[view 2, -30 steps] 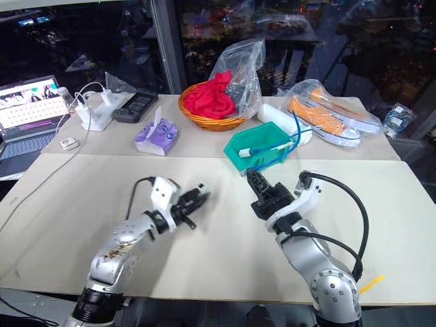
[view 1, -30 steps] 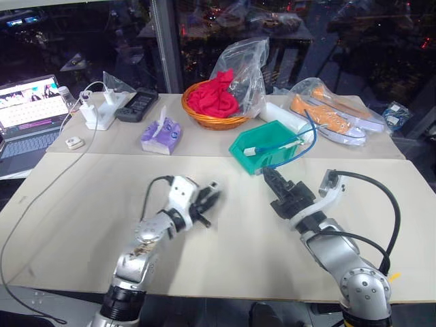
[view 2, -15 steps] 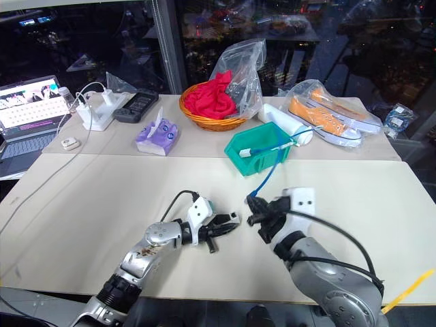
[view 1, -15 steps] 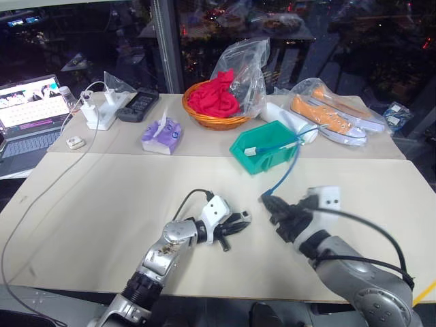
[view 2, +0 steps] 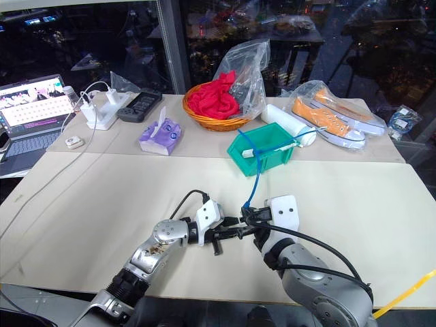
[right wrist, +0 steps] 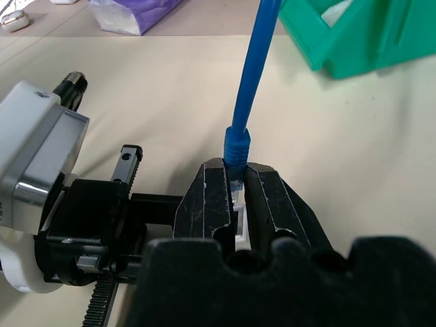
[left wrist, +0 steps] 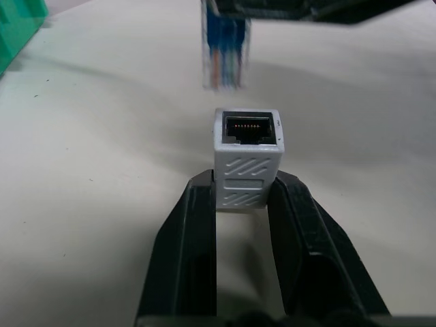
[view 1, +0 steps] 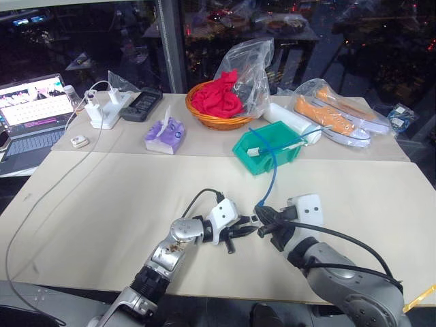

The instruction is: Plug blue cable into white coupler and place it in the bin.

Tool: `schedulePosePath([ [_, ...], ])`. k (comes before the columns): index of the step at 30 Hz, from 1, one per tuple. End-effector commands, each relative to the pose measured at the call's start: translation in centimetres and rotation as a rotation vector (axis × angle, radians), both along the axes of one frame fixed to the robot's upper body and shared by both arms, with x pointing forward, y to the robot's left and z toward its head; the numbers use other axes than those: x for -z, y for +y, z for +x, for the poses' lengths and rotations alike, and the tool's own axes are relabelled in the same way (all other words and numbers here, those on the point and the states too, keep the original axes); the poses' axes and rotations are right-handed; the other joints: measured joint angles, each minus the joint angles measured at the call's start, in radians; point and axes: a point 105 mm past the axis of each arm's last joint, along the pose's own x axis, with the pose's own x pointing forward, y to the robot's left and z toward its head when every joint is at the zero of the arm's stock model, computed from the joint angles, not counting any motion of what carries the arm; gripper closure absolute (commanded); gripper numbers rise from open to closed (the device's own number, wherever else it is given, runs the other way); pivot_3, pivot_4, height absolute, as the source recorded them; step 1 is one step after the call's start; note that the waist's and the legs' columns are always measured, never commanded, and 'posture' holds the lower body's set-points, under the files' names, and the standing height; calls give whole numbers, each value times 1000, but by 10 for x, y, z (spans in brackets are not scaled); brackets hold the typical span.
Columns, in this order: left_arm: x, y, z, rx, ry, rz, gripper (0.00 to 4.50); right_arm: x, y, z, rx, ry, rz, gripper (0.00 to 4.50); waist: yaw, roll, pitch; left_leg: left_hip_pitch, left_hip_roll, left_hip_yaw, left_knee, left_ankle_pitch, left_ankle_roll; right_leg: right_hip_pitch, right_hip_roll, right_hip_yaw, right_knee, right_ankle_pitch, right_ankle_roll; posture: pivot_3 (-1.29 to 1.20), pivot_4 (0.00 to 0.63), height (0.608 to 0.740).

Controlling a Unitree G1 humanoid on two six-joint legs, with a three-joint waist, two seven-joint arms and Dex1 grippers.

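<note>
The left hand (left wrist: 242, 197) grips the white coupler (left wrist: 246, 155) between its two black fingers (left wrist: 187, 231), the coupler's open socket facing away from the wrist toward the plug of the blue cable (left wrist: 225, 58), which hangs just short of it, not yet inserted. The right hand (right wrist: 235, 187) is clamped tight on that plug end, the blue strain-relief boot standing up from between its fingers (right wrist: 208, 197). In the head views the two hands (view 1: 240, 230) (view 1: 262, 219) meet almost tip to tip just above the near middle of the cream table (view 1: 102, 197), the left pointing toward the right.

From the right hand the cable (view 1: 274, 177) rises and runs away across the table into the green bin (view 1: 267, 146), where its far end with a white piece lies inside; a loop of it arches over the bin's rim. The bin stands on the far half of the table, well apart from the hands.

Behind the bin lie a white roll (view 1: 289, 119) and a clear bag holding orange shoes (view 1: 334, 119). To its left stand a wicker basket (view 1: 214, 112) with red cloth and a plastic bag, a purple tissue pack (view 1: 163, 134), a black device (view 1: 141, 104) and a white charger block (view 1: 102, 112) with its cord trailing over the table's left edge. A laptop (view 1: 30, 112) sits open at the far left.
</note>
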Motion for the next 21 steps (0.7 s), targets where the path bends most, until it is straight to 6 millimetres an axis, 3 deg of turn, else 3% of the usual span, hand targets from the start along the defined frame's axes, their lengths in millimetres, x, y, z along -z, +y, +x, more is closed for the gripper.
schedulePosePath([
  [1,2,-3,0,-15,4,5,3903,-12,-1,-3,0,-44,31,4500,1,0,0,0,0,0,0,0,0,0,0,0,0,0,0,0,150,728],
  [21,-2,-7,-2,-31,10,-13,3903,-6,0,0,-1,-37,-22,4500,3,0,0,0,0,0,0,0,0,0,0,0,0,0,0,0,150,728],
])
